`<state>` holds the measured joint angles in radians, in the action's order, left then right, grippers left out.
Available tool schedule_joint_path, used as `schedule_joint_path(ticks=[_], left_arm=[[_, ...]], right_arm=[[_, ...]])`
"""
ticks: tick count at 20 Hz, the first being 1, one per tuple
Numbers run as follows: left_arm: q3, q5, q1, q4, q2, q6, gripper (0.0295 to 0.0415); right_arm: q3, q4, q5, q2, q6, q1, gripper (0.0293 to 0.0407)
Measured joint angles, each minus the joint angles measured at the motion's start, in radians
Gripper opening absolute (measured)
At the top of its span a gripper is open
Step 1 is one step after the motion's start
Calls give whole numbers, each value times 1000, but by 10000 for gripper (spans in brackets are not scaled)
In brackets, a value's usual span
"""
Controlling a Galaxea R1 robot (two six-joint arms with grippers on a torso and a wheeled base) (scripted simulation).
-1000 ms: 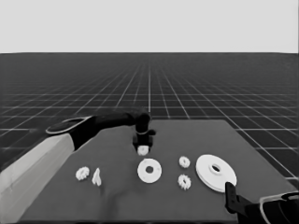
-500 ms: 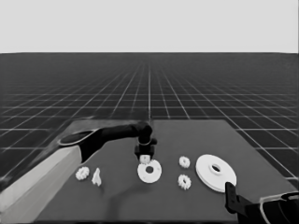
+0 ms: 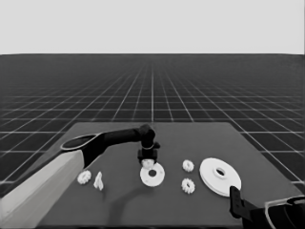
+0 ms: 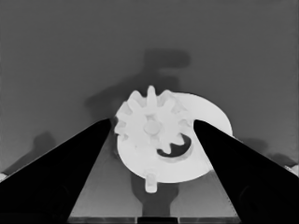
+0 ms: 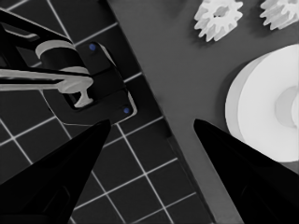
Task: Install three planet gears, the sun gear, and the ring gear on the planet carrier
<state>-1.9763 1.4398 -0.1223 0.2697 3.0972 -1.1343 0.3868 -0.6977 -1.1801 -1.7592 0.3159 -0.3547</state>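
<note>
**Gear at the smaller round part**

The left pincer (image 3: 148,158) is open around a planet gear (image 4: 150,125) at the smaller round part (image 3: 152,175), mid-table. The larger round part (image 3: 219,176) lies to the right. The right pincer (image 5: 149,140) waits at the near right corner, spread wide.

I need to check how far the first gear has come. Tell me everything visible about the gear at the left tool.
The gear is small, white and matte, with blunt teeth all round and a small centre hub. It sits flat between the fingers of the left tool, directly over the smaller round part, covering part of its dark centre hole. Whether it already rests on that part, or whether the fingers touch it, cannot be told.
</note>
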Motion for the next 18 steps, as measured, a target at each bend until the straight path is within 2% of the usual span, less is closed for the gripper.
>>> schedule_joint_path(ticks=[6,9,16,17,18], left_arm=[[0,0,0,0,0,0,385],[110,62,113,-96,-36,-61,385],[120,72,143,-125,-39,-66,385],[580,82,135,-109,-316,-172,385],[787,71,127,-107,-630,-101,385]], right_arm=[[0,0,0,0,0,0,385],[0,0,0,0,0,0,385],[0,0,0,0,0,0,385],[0,0,0,0,0,0,385],[0,0,0,0,0,0,385]])
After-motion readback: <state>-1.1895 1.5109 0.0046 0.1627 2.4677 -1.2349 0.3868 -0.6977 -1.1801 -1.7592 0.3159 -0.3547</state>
